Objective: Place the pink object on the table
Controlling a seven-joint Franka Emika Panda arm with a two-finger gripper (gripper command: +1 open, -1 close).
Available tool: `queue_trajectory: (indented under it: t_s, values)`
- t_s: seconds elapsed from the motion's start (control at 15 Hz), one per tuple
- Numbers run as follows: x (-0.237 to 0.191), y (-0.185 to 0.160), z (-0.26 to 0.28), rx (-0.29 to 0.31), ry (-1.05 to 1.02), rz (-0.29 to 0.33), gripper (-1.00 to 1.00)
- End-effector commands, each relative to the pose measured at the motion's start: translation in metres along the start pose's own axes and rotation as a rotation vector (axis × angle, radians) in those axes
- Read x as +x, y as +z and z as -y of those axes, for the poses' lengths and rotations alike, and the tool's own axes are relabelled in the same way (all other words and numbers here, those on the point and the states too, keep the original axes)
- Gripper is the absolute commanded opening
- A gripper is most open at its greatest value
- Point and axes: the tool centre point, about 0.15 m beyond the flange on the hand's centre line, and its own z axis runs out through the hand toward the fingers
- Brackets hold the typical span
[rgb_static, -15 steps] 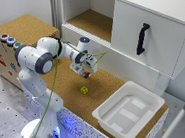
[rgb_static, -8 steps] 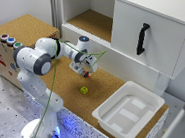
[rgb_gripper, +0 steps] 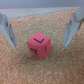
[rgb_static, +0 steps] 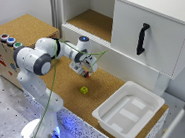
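In your wrist view the pink cube (rgb_gripper: 39, 44) sits on the cork desk (rgb_gripper: 20, 67) between the two fingers (rgb_gripper: 7, 30) of the tool (rgb_gripper: 39, 30), which stands wide open with nothing in its grip; neither finger touches the cube. In the exterior view the tool (rgb_static: 84, 70) hangs low over the desk (rgb_static: 63, 85), a yellow-green cube (rgb_static: 84, 89) lies just beside it, and a white tray (rgb_static: 127, 112) sits toward the exterior view's right.
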Motion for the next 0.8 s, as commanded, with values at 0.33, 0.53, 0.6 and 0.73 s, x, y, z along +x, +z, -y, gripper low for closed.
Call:
queue_trajectory:
  t_s: [0.33, 0.53, 0.6, 0.73]
  values:
    - [0.0, 0.0, 0.0, 0.0, 0.0, 0.0, 1.0]
    - [-0.006, -0.015, -0.032, -0.035, 0.008, -0.035, 1.0]
    - [-0.016, -0.018, -0.054, -0.077, 0.026, -0.021, 1.0]
    - [-0.037, -0.023, -0.086, -0.11, 0.05, -0.004, 1.0]
